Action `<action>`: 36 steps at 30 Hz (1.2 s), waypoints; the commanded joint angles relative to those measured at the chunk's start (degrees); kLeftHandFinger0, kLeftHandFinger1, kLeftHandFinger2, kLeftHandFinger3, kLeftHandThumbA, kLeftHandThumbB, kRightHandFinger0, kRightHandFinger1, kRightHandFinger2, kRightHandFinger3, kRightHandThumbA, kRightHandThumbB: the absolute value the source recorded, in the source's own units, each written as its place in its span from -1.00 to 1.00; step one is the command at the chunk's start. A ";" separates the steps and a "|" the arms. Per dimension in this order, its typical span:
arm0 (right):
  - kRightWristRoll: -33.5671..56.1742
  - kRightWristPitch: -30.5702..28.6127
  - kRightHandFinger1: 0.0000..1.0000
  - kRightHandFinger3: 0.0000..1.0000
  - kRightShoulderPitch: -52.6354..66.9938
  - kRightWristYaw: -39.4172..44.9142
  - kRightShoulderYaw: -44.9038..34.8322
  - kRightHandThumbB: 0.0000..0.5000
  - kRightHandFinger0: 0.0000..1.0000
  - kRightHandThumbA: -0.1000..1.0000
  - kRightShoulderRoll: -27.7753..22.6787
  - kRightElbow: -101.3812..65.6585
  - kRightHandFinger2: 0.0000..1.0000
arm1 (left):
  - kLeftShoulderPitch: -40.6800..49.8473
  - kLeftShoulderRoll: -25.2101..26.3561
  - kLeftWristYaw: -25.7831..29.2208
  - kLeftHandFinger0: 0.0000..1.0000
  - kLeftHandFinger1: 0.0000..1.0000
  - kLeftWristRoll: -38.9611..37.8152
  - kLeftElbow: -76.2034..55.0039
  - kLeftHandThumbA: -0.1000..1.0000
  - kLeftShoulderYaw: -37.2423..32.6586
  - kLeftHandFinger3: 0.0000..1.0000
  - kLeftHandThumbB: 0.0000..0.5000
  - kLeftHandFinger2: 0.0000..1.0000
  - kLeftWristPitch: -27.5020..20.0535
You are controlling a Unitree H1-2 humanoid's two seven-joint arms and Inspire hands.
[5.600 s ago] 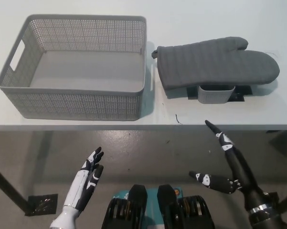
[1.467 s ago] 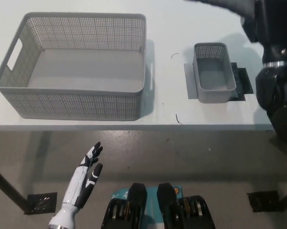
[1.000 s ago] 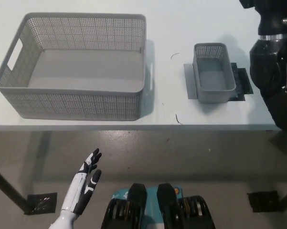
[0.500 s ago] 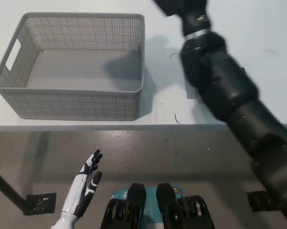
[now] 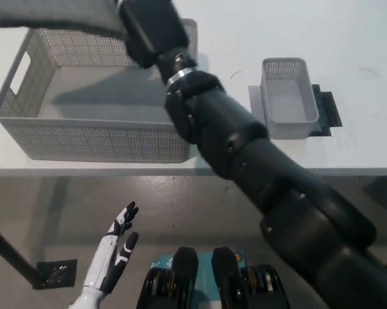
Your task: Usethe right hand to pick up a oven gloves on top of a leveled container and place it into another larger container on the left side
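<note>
Reaching diagonally from 5 o'clock toward 11 o'clock, the black right arm (image 5: 245,154) carries the grey oven glove (image 5: 51,14) above the large perforated basket (image 5: 26,129), at the frame's top-left edge. The right hand (image 5: 148,29) has its fingers closed on the glove's rounded end (the grip itself is mostly hidden). The small grey container (image 5: 286,96) stands on the white counter (image 5: 360,129) at 2 o'clock. The white left hand (image 5: 113,251) rests at 7 o'clock, fingers spread.
</note>
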 commanded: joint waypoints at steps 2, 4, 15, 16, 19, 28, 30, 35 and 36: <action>3.29 9.02 1.00 1.00 -7.57 20.73 0.06 0.11 0.39 -0.30 1.52 2.31 1.00 | -0.65 0.46 0.45 1.00 1.00 0.45 -1.93 1.00 -0.33 1.00 -0.58 1.00 -0.22; 5.61 9.30 1.00 1.00 -7.63 24.21 -1.95 0.42 1.00 -0.05 1.60 2.07 1.00 | -0.49 0.67 0.22 1.00 1.00 0.19 -2.09 1.00 -0.30 1.00 -0.59 1.00 -0.42; 19.71 2.41 1.00 1.00 -7.58 42.90 -12.71 0.68 1.00 0.22 -3.41 -10.95 1.00 | -0.47 0.49 0.55 1.00 1.00 0.30 -1.79 1.00 -0.20 1.00 -0.65 1.00 -0.74; 22.02 0.68 1.00 1.00 -6.62 43.49 -14.10 0.75 1.00 0.35 -4.31 -14.53 1.00 | -0.31 0.54 0.52 1.00 1.00 0.30 -1.93 1.00 -0.20 1.00 -0.66 1.00 -0.76; 28.87 -5.77 1.00 1.00 -3.25 39.99 -18.96 0.64 1.00 0.89 -6.20 -25.52 1.00 | -0.33 0.54 0.45 1.00 1.00 0.32 -1.95 1.00 -0.23 1.00 -0.62 1.00 -0.59; 43.72 -5.01 1.00 1.00 0.92 32.66 -32.15 0.46 1.00 1.00 -9.21 -59.60 1.00 | -0.41 0.88 0.55 1.00 1.00 0.40 -1.07 1.00 -0.18 1.00 -0.72 1.00 -1.41; 48.04 -4.50 1.00 1.00 1.77 33.42 -34.21 0.49 1.00 1.00 -10.25 -65.03 1.00 | 0.36 0.67 0.75 1.00 1.00 0.58 -1.01 1.00 -0.27 1.00 -0.70 1.00 -1.60; 55.02 1.33 1.00 1.00 6.39 32.23 -40.81 0.60 1.00 1.00 -15.52 -80.65 1.00 | 1.88 0.52 0.75 1.00 1.00 1.09 -0.57 1.00 -0.78 1.00 -0.69 1.00 -2.02; 55.29 1.60 1.00 1.00 6.81 32.21 -41.10 0.60 1.00 1.00 -15.81 -81.41 1.00 | 2.13 0.46 0.75 1.00 1.00 1.14 -0.59 1.00 -0.86 1.00 -0.69 1.00 -2.06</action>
